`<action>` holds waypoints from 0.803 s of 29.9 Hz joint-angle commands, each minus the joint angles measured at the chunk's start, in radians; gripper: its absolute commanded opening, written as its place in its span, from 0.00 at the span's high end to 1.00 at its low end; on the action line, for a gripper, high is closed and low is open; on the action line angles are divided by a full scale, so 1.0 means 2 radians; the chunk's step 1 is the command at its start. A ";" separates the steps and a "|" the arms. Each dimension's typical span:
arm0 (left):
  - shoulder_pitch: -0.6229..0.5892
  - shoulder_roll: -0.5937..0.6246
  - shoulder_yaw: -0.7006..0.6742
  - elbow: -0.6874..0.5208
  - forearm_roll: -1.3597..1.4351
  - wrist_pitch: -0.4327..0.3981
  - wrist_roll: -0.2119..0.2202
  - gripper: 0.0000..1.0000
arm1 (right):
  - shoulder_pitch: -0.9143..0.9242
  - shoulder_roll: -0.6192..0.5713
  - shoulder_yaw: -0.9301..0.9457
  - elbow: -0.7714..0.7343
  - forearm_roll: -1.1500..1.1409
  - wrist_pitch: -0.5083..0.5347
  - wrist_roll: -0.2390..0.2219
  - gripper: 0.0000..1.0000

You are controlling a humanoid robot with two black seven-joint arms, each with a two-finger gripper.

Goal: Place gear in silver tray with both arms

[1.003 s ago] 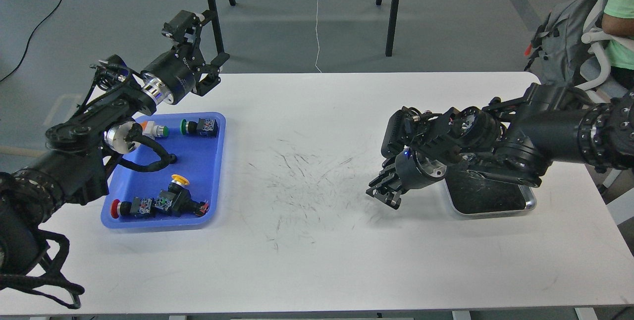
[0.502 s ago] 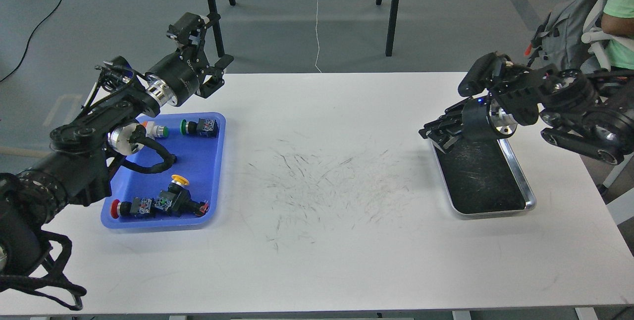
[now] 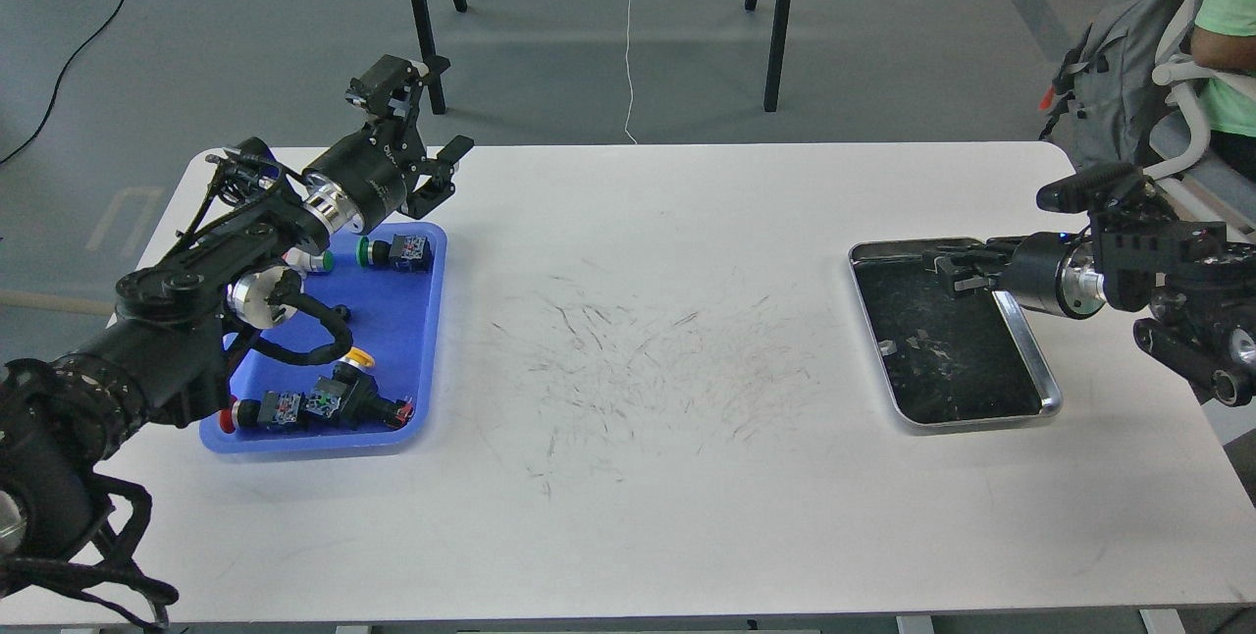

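Since the earlier frames my right arm has swung from mid-worktop back to the right edge of the frame, and its right end effector (image 3: 950,271) now hovers over the upper right part of the rectangular shiny silver tray (image 3: 1042,359); it is seen side-on and dark, and I cannot tell whether its fingers are parted. My left arm has crept slightly rightward, and its left end effector (image 3: 424,133) sits at the upper left of the frame, above the far end of the blue plastic tray (image 3: 417,330), fingers spread and holding nothing. The silver tray lies at right of centre on the white worktop (image 3: 638,477), its dark scuffed bottom showing only small pale flecks that I cannot identify. In the blue tray lie several push-button switch parts (image 3: 324,403) with red, yellow and green caps; these look like the gear to move. My judgement is that the next pick is about to begin. To do it well I would lower the left end effector over a single part, clear of its neighbours, and keep the right arm off the silver tray's rim.
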 commanded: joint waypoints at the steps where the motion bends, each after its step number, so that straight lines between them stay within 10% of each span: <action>1: 0.000 -0.001 0.002 0.000 0.000 0.000 0.000 0.00 | -0.023 0.009 0.018 -0.010 0.030 0.002 0.000 0.98; 24: 0.004 -0.005 0.002 -0.002 0.000 0.000 0.000 0.00 | -0.041 0.019 0.006 -0.026 0.245 0.084 0.000 0.98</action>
